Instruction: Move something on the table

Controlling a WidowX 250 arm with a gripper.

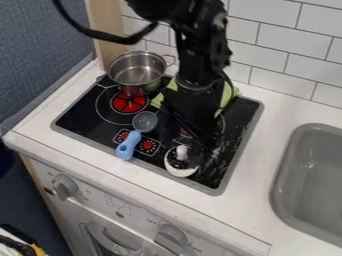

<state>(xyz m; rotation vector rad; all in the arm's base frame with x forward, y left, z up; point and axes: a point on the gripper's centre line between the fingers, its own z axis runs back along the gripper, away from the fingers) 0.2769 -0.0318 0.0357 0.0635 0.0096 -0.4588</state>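
The black gripper (199, 145) hangs low over the front right part of the black stove top (100, 131), just to the right of and partly over a small white bowl (182, 173). A small pale pinkish object (182, 152) stands up in the bowl, close against the gripper's left side; whether they touch I cannot tell. Left of the gripper lies a blue-handled spoon (128, 146) with a grey translucent head. At the back left a silver metal pot (137, 75) stands by a red burner mark. A green cloth (228, 95) lies partly hidden behind the arm.
A grey sink (314, 180) is set into the white counter (267, 145) at the right. White wall tiles (287, 55) rise behind the stove, and a wooden post (107, 30) stands at the back left. Stove knobs (65, 187) line the front panel below the counter edge.
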